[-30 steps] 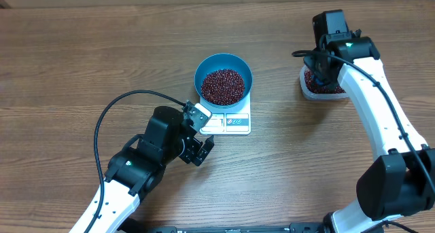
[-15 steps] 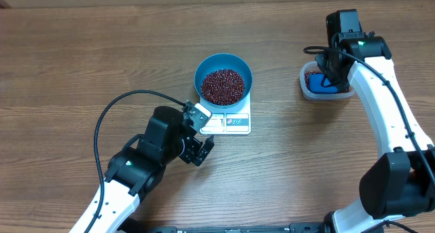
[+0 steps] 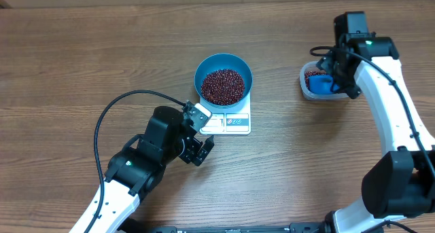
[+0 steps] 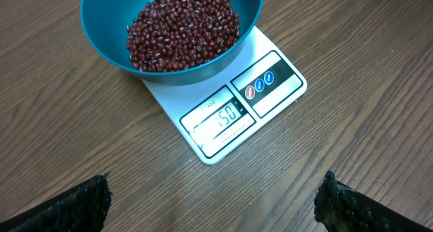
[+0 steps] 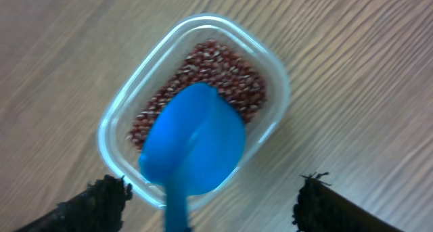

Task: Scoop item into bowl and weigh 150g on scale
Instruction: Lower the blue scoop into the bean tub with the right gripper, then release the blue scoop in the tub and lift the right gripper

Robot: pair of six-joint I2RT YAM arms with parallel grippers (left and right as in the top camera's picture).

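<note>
The light blue bowl point(image 3: 223, 68) point(image 4: 108, 46) stands on the white scale point(image 3: 236, 122) point(image 4: 270, 100) and holds many dark red-brown beans point(image 3: 223, 85) point(image 4: 183, 26). The scale's display shows 150. My left gripper point(image 3: 204, 133) point(image 4: 213, 208) hovers open just in front of the scale with nothing between its fingers point(image 4: 74, 205). My right gripper point(image 3: 338, 83) point(image 5: 213, 201) is open above a clear tub point(image 3: 305, 78) point(image 5: 281, 90) of beans point(image 5: 210, 70). A blue scoop point(image 3: 321, 85) point(image 5: 196, 141) rests in the tub. Its handle runs down between the spread jaws without touching them.
The left arm's black cable point(image 3: 109, 114) loops over the wooden table point(image 3: 81, 56) on the left. The tub sits near the right side, about a hand's width from the scale.
My right gripper has opened and let go of the blue scoop, which now lies in the tub. The right arm has shifted slightly rightward. The left arm has not moved.
</note>
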